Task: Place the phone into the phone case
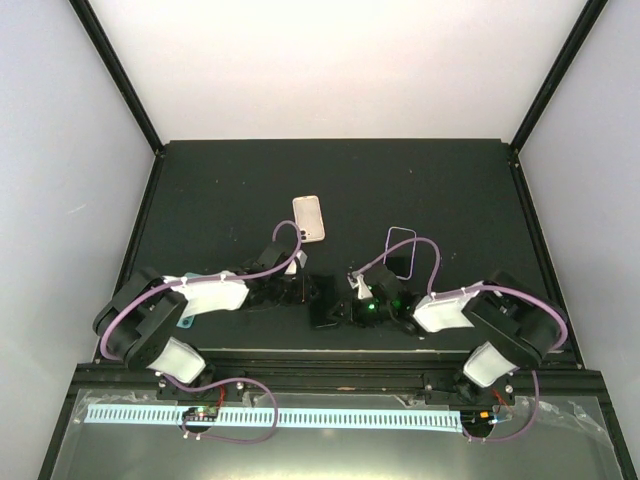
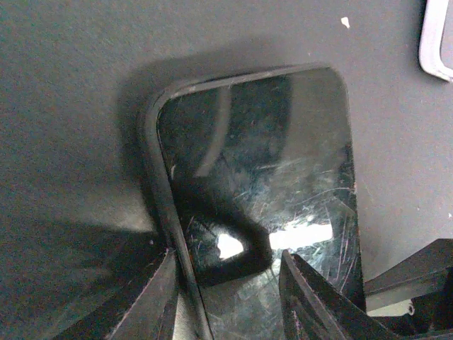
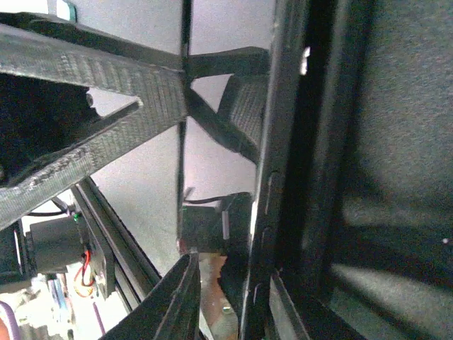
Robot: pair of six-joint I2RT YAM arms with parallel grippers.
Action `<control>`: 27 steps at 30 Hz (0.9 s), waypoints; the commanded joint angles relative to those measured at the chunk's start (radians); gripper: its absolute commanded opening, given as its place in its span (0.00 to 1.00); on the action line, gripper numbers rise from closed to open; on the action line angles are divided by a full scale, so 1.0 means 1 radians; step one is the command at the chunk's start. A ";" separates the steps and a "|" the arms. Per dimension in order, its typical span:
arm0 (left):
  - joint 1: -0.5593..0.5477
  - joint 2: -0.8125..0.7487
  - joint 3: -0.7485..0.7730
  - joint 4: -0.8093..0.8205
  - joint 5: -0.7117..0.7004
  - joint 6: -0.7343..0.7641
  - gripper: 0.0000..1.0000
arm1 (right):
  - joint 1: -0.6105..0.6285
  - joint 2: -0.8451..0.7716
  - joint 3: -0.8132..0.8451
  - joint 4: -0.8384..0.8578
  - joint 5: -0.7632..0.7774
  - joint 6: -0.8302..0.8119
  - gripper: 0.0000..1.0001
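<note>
A black phone [image 1: 322,300] with a glossy, scratched screen [image 2: 269,156] lies low between my two grippers at the table's near middle. My left gripper [image 1: 303,290] is open and straddles the phone's long left edge [image 2: 228,255]: one finger is outside the rim, the other over the screen. My right gripper [image 1: 352,300] is rolled on its side. It is open around the phone's buttoned side [image 3: 263,212], with a gap [image 3: 237,268] between one finger and the phone. A clear phone case [image 1: 401,250] with a lilac outline lies empty behind the right gripper.
A pale pink phone-shaped slab [image 1: 309,218] lies on the dark table [image 1: 230,190] behind the left gripper. A pale rounded rim [image 2: 435,42] shows at the top right of the left wrist view. Black frame posts and white walls enclose the table.
</note>
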 commanded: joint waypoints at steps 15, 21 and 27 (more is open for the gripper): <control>0.069 -0.014 0.016 -0.024 0.102 0.100 0.41 | -0.030 -0.145 0.054 -0.345 0.151 -0.195 0.57; 0.072 0.031 0.012 0.000 0.133 0.101 0.42 | -0.037 -0.110 0.065 -0.296 0.096 -0.167 0.58; 0.074 0.024 0.025 -0.021 0.105 0.114 0.38 | -0.057 -0.178 0.093 -0.429 0.192 -0.275 0.56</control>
